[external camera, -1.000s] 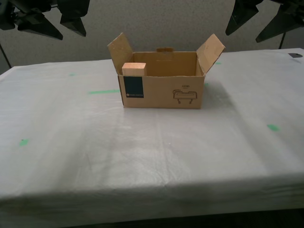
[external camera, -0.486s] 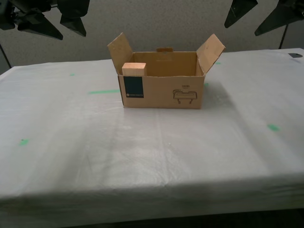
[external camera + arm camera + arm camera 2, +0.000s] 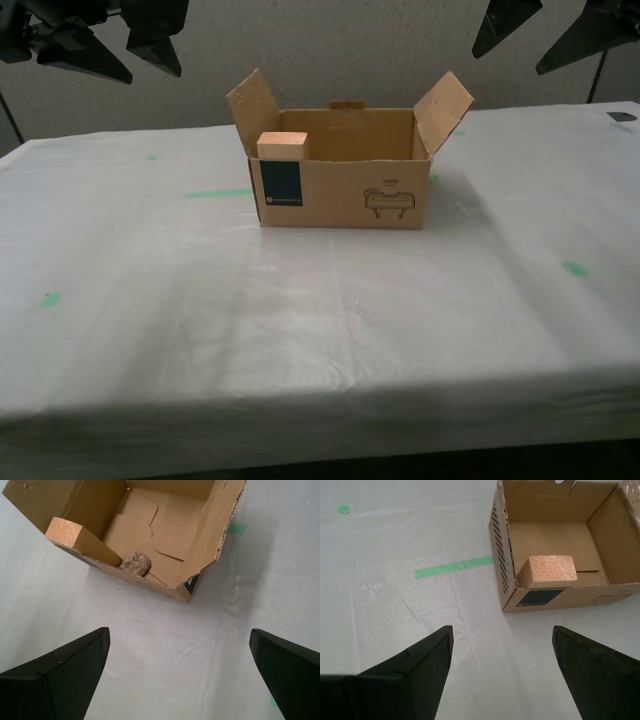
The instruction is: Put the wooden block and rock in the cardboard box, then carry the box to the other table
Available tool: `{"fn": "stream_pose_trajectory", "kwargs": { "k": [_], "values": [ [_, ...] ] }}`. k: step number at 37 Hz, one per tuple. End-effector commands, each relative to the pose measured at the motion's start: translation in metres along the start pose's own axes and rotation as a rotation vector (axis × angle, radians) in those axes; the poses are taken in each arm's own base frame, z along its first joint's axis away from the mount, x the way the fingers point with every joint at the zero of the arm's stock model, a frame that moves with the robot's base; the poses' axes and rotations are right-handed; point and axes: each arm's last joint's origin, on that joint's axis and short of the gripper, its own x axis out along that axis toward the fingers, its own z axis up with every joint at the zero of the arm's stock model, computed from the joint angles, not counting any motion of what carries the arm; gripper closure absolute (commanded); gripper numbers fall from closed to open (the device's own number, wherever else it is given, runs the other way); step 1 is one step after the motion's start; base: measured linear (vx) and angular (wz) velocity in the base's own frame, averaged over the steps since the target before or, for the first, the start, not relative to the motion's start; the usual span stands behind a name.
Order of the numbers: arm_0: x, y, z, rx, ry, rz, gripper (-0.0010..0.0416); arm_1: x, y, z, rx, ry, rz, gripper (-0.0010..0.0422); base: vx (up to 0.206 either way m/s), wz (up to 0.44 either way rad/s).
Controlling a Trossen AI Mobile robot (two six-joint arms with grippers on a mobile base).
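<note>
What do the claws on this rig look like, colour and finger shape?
Both are matte black. My second claw has two broad, flat, wedge-shaped fingers tapering to blunt tips, with chamfered edges. My first claw looks the same: plain black angular fingers. No markings, pads or cables show in either wrist view. In the exterior view only dark angular silhouettes show at the top corners.

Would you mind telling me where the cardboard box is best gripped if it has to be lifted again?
Probably by its two short end walls, one gripper from each side. The cardboard box sits upright with its top open and both side flaps raised, so each end's rim is free. The wooden block leans in one end and the rock lies near it, so that end likely weighs more.
</note>
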Motion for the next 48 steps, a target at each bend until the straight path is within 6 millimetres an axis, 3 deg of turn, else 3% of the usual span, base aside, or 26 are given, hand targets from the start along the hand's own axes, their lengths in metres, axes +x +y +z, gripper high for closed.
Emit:
{"fn": "stream_pose_trajectory", "kwargs": {
  "k": [1, 48],
  "values": [
    [-0.0003, 0.0002, 0.0004, 0.002, -0.003, 0.000, 0.0017, 0.0000, 0.0001, 0.0003, 0.001, -0.003, 0.004, 0.0144, 0.000, 0.000],
    [-0.0003, 0.0002, 0.0004, 0.002, -0.003, 0.000, 0.0016, 0.0000, 0.0001, 0.0003, 0.001, -0.003, 0.004, 0.0145, 0.000, 0.000]
  ]
}}
